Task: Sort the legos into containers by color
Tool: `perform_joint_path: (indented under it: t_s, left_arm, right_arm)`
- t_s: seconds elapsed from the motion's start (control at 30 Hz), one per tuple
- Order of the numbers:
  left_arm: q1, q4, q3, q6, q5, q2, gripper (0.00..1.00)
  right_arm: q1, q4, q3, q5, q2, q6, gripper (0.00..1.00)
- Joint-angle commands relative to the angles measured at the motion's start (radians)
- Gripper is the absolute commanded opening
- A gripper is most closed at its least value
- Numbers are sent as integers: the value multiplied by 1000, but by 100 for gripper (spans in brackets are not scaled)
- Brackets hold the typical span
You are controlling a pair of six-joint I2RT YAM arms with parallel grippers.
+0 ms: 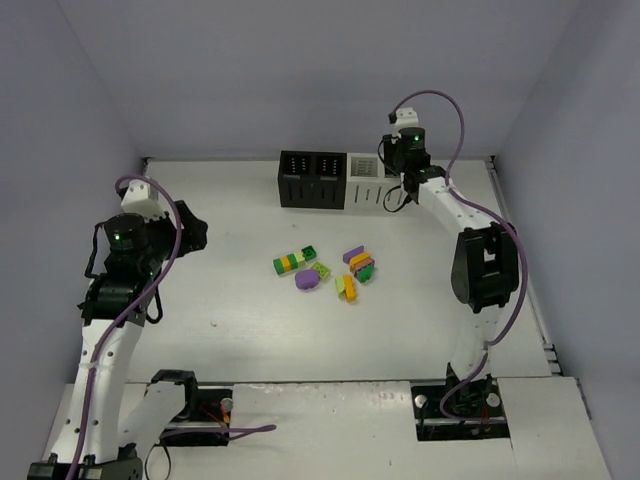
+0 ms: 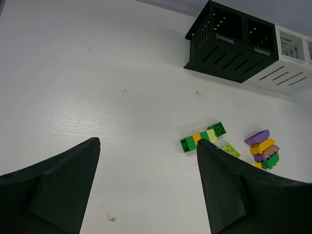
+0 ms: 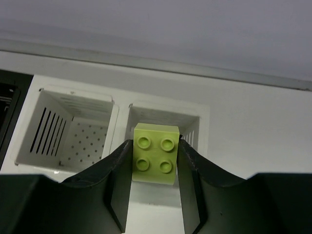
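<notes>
My right gripper (image 3: 155, 146) is shut on a lime green four-stud lego (image 3: 156, 153) and holds it above the rightmost white bin (image 3: 165, 108), next to the other white bin (image 3: 73, 131). In the top view the right gripper (image 1: 396, 198) hangs over the right end of the bin row, beside the other white bin. The other legos lie mid-table: a green-orange-lime strip (image 1: 295, 260), a lime piece (image 1: 321, 269), a purple piece (image 1: 307, 280), a purple-orange-green stack (image 1: 358, 262) and an orange-yellow piece (image 1: 347, 288). My left gripper (image 2: 146, 144) is open and empty, left of the strip (image 2: 202, 137).
Grey walls enclose the table on three sides. The bin row (image 2: 243, 48) stands near the back wall. The right arm's elbow (image 1: 480, 268) hangs right of the lego pile. A small stain (image 2: 112, 218) marks the table under the left gripper.
</notes>
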Motion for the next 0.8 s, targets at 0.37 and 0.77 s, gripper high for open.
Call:
perform_joint_path:
  t_s: [0.37, 0.77]
  left_arm:
    - [6, 53, 34, -22, 43, 16, 74]
    - [6, 54, 33, -26, 52, 22, 74]
  right_arm:
    - [-25, 116, 91, -52, 71, -32, 32]
    - [-11, 113, 41, -85, -74, -55, 64]
